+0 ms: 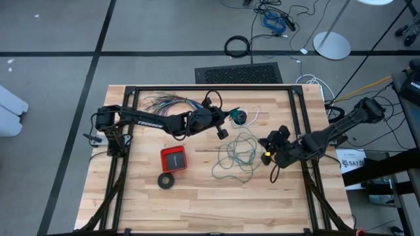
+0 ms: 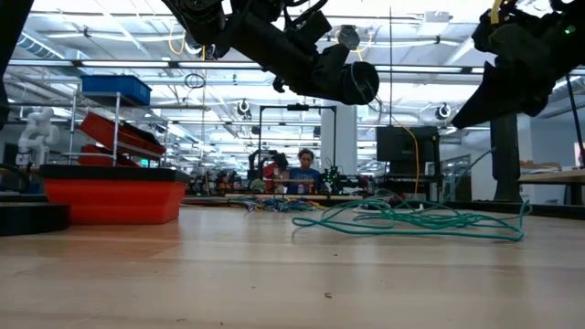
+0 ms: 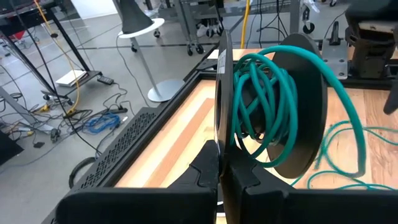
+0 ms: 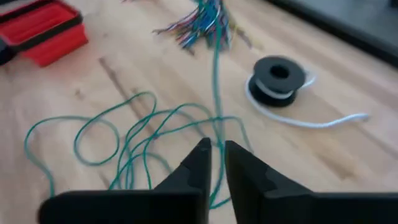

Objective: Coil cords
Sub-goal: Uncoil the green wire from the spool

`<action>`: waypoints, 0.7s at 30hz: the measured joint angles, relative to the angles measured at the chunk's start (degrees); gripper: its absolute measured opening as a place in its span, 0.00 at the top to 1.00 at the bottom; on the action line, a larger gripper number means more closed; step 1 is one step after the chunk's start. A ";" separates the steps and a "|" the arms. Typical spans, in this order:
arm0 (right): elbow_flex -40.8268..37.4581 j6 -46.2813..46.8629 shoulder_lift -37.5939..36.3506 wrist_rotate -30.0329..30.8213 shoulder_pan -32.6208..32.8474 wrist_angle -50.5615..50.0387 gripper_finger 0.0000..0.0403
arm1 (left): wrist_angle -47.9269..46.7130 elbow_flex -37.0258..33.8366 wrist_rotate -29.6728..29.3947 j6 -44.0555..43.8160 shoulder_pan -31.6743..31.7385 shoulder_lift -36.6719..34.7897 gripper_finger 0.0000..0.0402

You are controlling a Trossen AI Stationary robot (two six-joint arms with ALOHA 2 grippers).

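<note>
A: Left gripper (image 3: 225, 177) pinching spool (image 3: 273, 106) flange, held above table (image 1: 197, 196); some green wire (image 1: 239, 156) wound on, rest loose on the wood.
B: Right gripper (image 4: 216, 163) slightly apart over the tangle, wire (image 4: 214, 93) between tips; loops could snag or knot if pulled; white cord (image 4: 298, 118) untouched.

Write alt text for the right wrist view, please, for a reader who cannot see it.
The right gripper hangs over a loose tangle of teal-green wire on a wooden table, its fingers slightly apart, with one strand running up between the tips. Beyond lie a black spool with white cord, a fan of many-coloured wires and a red case.
</note>
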 joint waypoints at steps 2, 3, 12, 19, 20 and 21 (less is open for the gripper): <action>0.00 0.72 0.74 -1.71 0.00 0.00 0.83 | -0.04 0.00 0.00 0.00 0.00 0.00 1.00; 0.00 0.87 1.14 -2.34 0.02 0.14 0.80 | -0.04 0.00 -0.02 0.00 0.00 0.00 1.00; -0.02 -4.85 2.07 -4.38 1.53 9.16 0.51 | -0.08 0.00 0.00 0.00 0.00 0.00 1.00; -0.01 -26.80 4.24 -2.33 2.10 33.54 0.51 | -0.06 0.00 0.11 0.00 0.00 0.00 1.00; 0.00 -29.56 4.91 -2.08 1.44 36.10 0.52 | -0.07 0.00 0.11 0.00 0.00 0.00 1.00; 0.00 -32.00 5.61 -2.01 0.68 38.01 0.53 | -0.06 0.00 0.13 0.00 0.00 0.00 1.00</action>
